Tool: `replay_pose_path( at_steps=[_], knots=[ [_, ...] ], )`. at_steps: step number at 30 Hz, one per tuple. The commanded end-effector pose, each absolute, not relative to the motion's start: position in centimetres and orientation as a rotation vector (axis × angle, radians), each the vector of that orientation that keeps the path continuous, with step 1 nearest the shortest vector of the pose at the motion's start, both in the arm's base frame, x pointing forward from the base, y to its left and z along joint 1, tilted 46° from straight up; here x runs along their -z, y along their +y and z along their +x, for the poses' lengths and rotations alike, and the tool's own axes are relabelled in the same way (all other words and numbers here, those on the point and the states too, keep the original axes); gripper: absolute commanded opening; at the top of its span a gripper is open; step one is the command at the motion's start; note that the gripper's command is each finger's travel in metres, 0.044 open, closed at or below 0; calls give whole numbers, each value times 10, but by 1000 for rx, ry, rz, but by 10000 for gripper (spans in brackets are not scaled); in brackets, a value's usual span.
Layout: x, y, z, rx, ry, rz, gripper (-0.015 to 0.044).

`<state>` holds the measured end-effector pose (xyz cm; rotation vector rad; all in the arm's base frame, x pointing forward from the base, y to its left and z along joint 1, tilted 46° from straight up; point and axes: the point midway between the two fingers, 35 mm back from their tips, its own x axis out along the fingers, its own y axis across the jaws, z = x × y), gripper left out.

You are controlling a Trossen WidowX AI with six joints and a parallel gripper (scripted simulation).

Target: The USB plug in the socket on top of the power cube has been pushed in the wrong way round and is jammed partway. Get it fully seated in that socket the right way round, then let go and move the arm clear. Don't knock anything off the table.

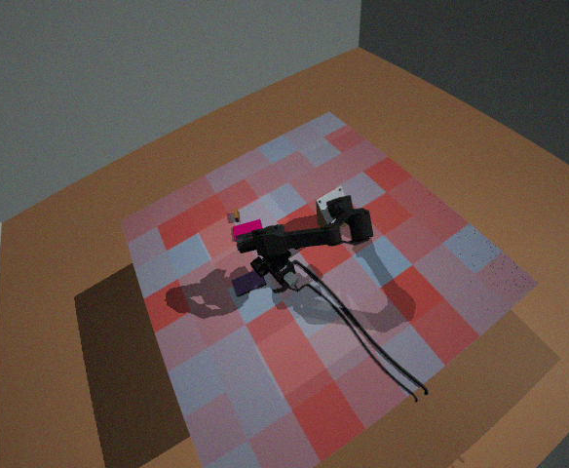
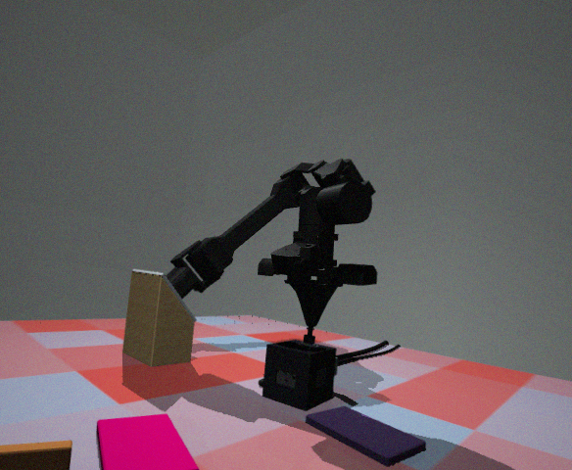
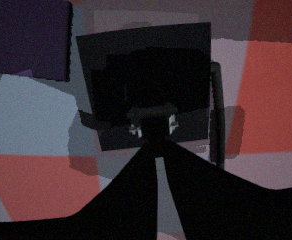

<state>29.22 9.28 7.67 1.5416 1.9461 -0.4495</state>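
The black power cube (image 2: pixel 299 376) (image 3: pixel 196 42) stands upright on the patterned table top. The small dark USB plug (image 2: pixel 309 338) (image 3: pixel 155 124) is upright at the socket on the cube's top. Its body sits very low against the top face, and no metal shell shows between them in the exterior view. My gripper (image 2: pixel 310 325) (image 3: pixel 157 149) points straight down above the cube and is shut on the plug. Pale marks show on both sides of the plug in the wrist view. The socket opening is hidden, and which way round the plug is cannot be told.
A dark purple slab (image 1: pixel 247 283) (image 2: pixel 364 435) (image 3: pixel 26 40) lies close beside the cube. A magenta slab (image 1: pixel 246 229) (image 2: pixel 142 443) and an orange block (image 1: pixel 236 214) (image 2: pixel 30 456) are farther off. Black cables (image 1: pixel 345 312) (image 2: pixel 367 352) run from the cube towards the table edge. The arm's pedestal (image 2: pixel 142 318) stands behind.
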Motion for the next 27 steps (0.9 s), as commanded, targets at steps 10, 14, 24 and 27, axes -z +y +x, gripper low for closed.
replay_pose_path(
  at_steps=[10,14,24,27],
  knots=[
    [-76,95,292,449,1948,1547,0],
    [-75,95,292,449,1948,1547,0],
    [-75,96,292,449,1948,1547,0],
    [-74,96,292,449,1948,1547,0]
  ],
)
